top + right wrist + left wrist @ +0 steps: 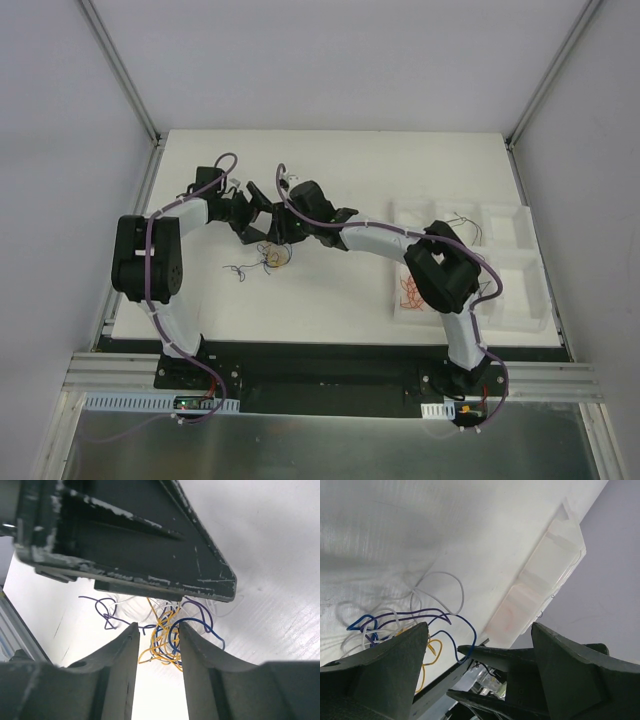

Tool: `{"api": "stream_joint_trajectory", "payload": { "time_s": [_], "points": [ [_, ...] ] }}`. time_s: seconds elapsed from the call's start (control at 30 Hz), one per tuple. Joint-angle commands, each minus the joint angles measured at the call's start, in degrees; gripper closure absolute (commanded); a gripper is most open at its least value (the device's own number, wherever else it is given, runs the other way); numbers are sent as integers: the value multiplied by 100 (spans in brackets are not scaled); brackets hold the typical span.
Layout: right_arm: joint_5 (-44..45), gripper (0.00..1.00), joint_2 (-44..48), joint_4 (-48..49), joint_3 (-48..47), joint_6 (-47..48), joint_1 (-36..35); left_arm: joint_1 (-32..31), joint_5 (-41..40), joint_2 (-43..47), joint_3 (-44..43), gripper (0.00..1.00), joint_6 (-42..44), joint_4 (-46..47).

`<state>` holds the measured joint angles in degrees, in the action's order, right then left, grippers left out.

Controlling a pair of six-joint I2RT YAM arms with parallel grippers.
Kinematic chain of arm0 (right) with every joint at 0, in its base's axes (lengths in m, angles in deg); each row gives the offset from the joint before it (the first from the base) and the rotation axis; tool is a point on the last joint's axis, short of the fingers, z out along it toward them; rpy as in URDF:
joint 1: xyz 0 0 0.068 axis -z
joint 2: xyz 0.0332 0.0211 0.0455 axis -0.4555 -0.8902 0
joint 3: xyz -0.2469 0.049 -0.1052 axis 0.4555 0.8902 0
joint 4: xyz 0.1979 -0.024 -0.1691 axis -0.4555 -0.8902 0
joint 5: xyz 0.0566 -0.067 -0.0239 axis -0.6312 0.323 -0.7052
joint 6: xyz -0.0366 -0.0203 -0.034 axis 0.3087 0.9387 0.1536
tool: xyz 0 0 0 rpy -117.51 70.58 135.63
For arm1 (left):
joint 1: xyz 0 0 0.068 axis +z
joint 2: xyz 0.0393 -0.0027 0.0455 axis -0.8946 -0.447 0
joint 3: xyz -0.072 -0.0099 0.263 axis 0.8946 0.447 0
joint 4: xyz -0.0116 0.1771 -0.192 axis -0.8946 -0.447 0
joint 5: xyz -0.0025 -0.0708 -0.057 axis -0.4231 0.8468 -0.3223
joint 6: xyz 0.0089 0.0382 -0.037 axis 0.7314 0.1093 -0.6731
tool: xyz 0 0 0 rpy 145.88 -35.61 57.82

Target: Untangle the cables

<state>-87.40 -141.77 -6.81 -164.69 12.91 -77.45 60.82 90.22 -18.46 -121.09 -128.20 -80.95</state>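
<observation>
Top: cables (pixel 268 258) tangled on table (pixel 340 160), just beside both arms' tips. Left wrist: left gripper (pixel 479 630) wide apart, empty, above strands. Right wrist: right gripper (pixel 157 627) half apart, yellow loops seen through gap, none visibly clamped. Likely feather-light, limp; pinch one outer loop.

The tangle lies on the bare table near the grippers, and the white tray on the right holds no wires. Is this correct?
Not quite. The tray does hold wires: the top view shows orange-red wires in its near left compartment and a few dark wires in one farther back. The rest is right.
</observation>
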Motion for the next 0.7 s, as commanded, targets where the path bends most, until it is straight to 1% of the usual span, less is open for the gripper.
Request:
{"api": "stream_joint_trajectory", "payload": {
  "time_s": [0.0,0.03,0.13,0.3,0.33,0.5,0.53,0.67],
  "points": [
    [-151,58,323,321,53,-136,51,-27,183,-154,41,17,-107,111],
    [-238,55,288,391,53,-214,69,-35,201,-181,41,17,-107,129],
    [-537,53,148,716,35,-531,130,-35,192,-190,58,17,-116,155],
    [-819,50,-37,1094,35,-856,166,-18,245,-260,67,16,-142,173],
    [-1019,49,-72,1287,70,-900,192,-18,306,-295,41,16,-151,199],
    [-1487,50,-99,1911,263,-910,227,-18,456,-401,15,16,-125,252],
    [-1574,52,-29,2087,394,-875,227,-27,482,-418,-20,16,-107,252],
    [-1987,54,559,3106,1176,-585,245,-71,386,-541,-29,16,-54,252]
  ]
}}
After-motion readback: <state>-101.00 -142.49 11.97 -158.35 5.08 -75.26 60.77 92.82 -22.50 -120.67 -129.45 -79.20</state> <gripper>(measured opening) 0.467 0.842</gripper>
